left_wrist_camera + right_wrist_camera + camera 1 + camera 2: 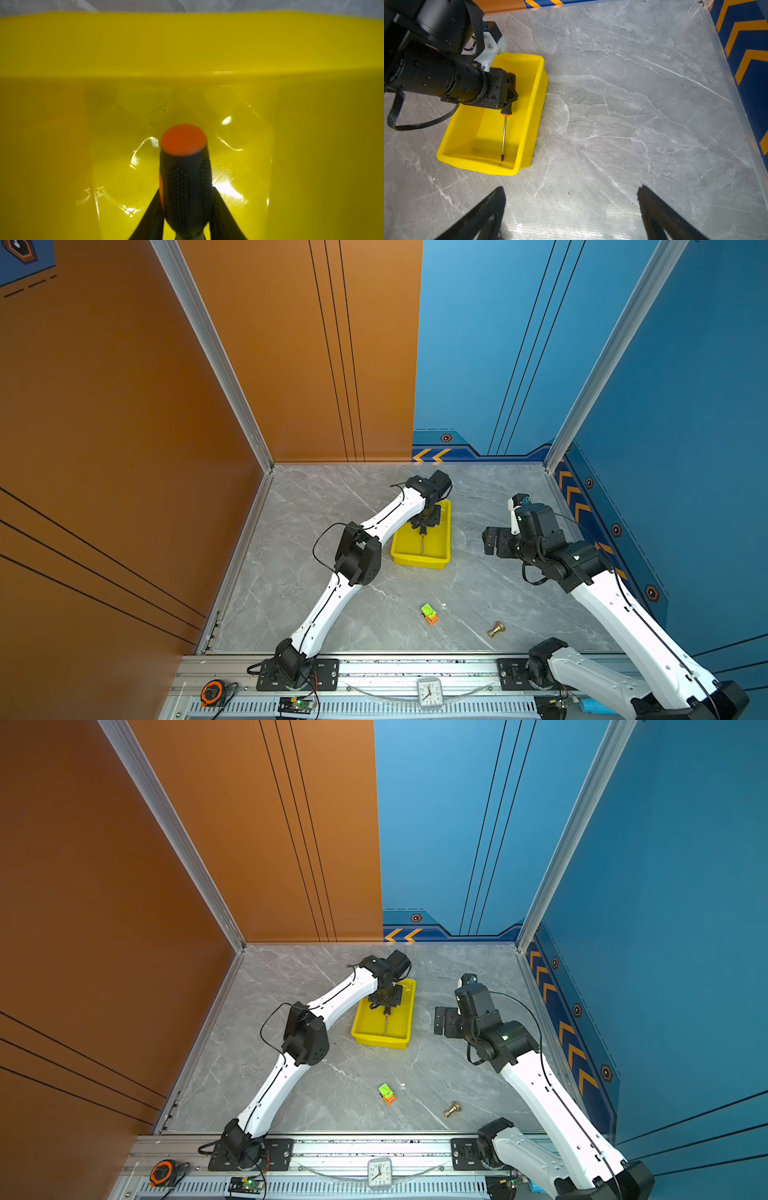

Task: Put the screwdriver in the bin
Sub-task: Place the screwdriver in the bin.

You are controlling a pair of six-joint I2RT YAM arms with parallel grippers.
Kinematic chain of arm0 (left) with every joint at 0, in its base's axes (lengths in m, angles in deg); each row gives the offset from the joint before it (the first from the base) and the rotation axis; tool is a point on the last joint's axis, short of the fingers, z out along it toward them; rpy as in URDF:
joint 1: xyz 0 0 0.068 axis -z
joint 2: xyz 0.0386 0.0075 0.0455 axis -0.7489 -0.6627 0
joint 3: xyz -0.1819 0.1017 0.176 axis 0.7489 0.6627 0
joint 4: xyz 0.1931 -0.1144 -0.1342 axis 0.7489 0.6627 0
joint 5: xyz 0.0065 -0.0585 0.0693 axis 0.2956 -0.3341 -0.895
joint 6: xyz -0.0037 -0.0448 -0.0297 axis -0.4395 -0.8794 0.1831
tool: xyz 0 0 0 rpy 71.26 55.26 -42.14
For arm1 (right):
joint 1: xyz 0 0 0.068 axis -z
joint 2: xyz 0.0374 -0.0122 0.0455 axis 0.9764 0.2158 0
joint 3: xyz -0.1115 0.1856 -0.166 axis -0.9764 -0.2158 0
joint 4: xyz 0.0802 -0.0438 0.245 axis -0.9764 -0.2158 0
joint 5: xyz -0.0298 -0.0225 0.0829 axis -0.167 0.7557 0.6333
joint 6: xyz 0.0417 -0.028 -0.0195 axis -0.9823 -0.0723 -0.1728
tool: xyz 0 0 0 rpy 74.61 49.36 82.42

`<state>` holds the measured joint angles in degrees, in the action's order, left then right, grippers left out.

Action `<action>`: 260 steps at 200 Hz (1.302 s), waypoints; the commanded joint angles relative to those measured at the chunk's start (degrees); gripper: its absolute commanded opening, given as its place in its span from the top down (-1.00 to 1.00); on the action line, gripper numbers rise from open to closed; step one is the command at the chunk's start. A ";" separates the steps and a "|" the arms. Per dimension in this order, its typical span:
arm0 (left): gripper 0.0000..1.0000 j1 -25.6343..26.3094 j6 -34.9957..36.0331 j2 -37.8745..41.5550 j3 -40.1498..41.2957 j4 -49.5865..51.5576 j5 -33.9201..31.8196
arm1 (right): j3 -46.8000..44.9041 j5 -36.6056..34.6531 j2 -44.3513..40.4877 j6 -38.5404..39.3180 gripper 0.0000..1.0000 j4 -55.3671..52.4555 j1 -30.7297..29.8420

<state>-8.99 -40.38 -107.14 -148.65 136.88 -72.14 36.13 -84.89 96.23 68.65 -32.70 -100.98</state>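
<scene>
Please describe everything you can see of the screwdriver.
The screwdriver has a black handle with a dotted grip texture, an orange end cap, an orange collar, and a long thin shiny metal shaft with a dark tip. The left gripper clamps its handle. It points lengthwise inside the yellow bin, tip low near one end wall; whether the tip touches the floor is unclear.

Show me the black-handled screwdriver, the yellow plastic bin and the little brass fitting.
Black-handled screwdriver with orange collar (504, 135): right wrist view, metal shaft.
Shallow yellow plastic bin (534, 108): right wrist view, side wall.
Small brass fitting (496, 630): in a top view, its middle.
</scene>
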 commanded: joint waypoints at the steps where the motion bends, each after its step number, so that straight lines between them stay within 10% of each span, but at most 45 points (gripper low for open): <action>1: 1.00 0.33 -1.06 -1.75 -0.32 0.34 -1.13 | 0.93 -0.82 -1.15 1.09 -1.00 0.20 0.47; 155: 0.63 1.05 -2.49 -3.11 0.15 -0.83 -1.54 | 0.05 -0.76 -4.34 2.14 -1.00 2.64 0.77; 260: -0.32 1.70 -1.71 1.46 0.10 -0.83 -4.23 | -0.21 -0.96 -6.29 2.14 -1.00 2.67 1.12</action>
<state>-8.03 -42.30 -109.04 -148.54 135.83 -74.24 36.13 -84.89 91.02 70.29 -30.67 -100.34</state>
